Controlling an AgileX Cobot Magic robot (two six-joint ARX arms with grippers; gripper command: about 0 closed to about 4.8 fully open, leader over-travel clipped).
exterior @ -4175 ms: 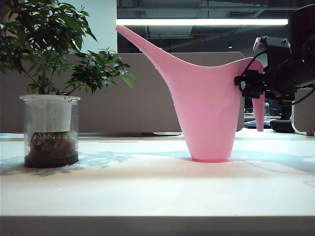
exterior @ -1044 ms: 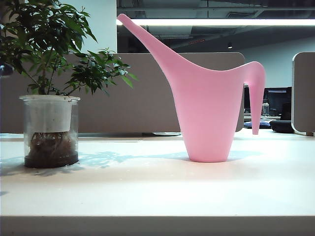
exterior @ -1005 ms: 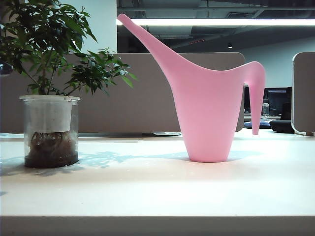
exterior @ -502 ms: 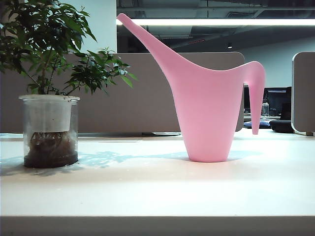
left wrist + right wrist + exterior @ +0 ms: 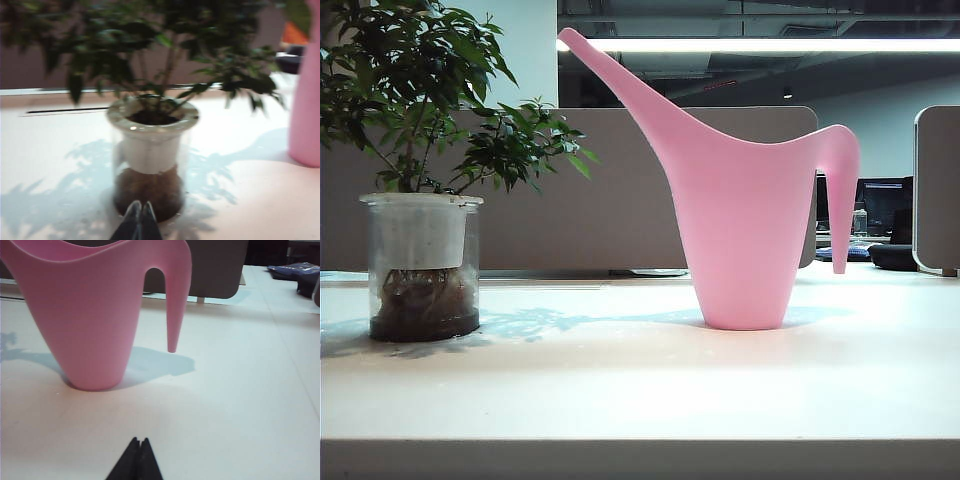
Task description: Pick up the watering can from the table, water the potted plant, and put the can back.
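The plant (image 5: 420, 170) stands near the left edge of the table (image 5: 640, 400). In the left wrist view, the left gripper (image 5: 139, 215) hangs low just in front of its pot, tips pressed together and holding nothing. The can (image 5: 740, 220) stands upright right of the table's middle, well apart from the plant, spout aimed toward the leaves and handle toward the right edge. The right gripper (image 5: 139, 449) sits low over the table on the handle side, near the can but not touching it, its tips also together and empty. Neither arm shows in the exterior view. With the can set down and both grippers clear, the task looks finished.
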